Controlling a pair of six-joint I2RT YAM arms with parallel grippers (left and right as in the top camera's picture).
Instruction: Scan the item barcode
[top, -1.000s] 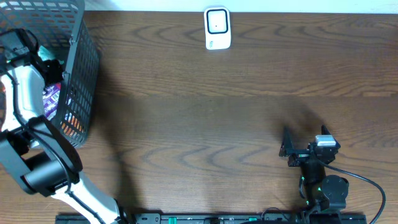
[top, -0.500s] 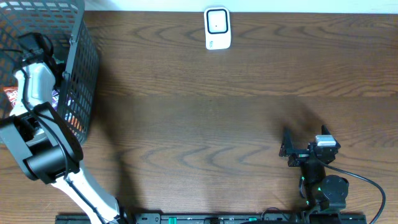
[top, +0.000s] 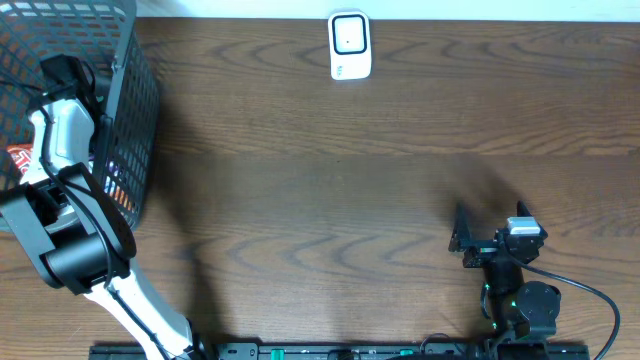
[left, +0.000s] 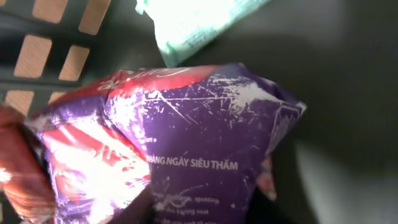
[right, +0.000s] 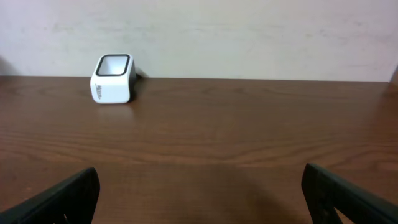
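A dark wooden desk (top: 350, 180) is running up to a pale wall (right: 249, 31), with a black wire basket (top: 140, 100) standing at its far left corner and a small white scanner (top: 350, 45) sitting at the far edge, near the middle.

The task is looking barely begun. Nothing is lying on the open desk and nothing is facing the scanner. The item, a purple and red packet (left: 205, 143), is lying inside the basket, well apart from the scanner. The left gripper (top: 70, 80) is hanging down into the basket close over that packet. The left wrist view is showing its fingertips only as a blur, so I cannot tell whether it is gripping anything. By my reading, lifting the packet out, carrying it across and turning its barcode to the scanner are all left to do.

The right gripper (top: 460, 238) is resting near the front right of the desk, fingers spread wide and holding nothing.

The overhead view is giving the layout but only red scraps of the basket's contents. The left wrist view is showing the packet's printed face and a pale green packet (left: 193, 22) beyond it, though no barcode. The right wrist view is showing the scanner's window facing upward.
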